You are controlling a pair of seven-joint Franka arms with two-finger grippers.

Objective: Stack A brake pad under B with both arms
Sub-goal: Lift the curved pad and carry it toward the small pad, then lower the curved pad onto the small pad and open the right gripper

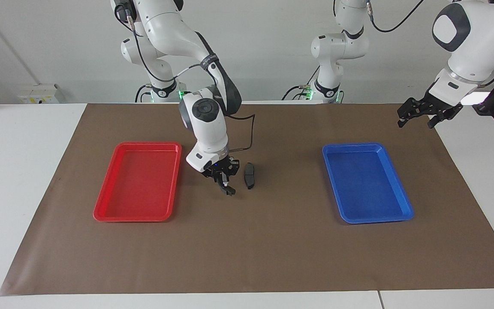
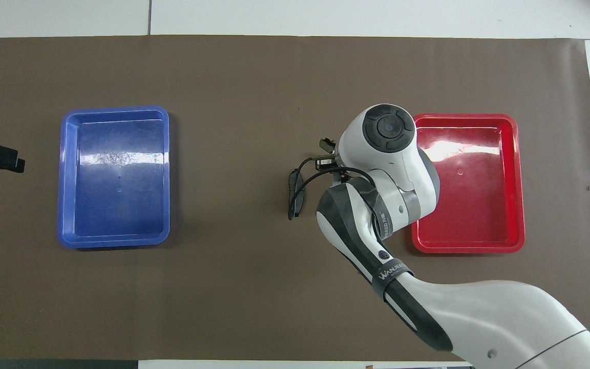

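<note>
Now the right gripper [image 1: 225, 183] hangs low over the brown mat [image 1: 247, 253], just beside the brake pad [image 1: 249, 175] lying between red tray [image 1: 101, 206] and blue tray [image 1: 401, 201]; its fingers are partly open. Left gripper [image 1: 416, 116] waits spread wide over the mat's edge.

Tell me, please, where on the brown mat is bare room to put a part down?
Bare mat lies between the brake pad and the blue tray, and along the mat edge farthest from the robots. Both trays hold nothing; the red tray is also free. It is crowded only beside the pad, where the right gripper hangs low. The left gripper waits over the mat's side edge.
</note>
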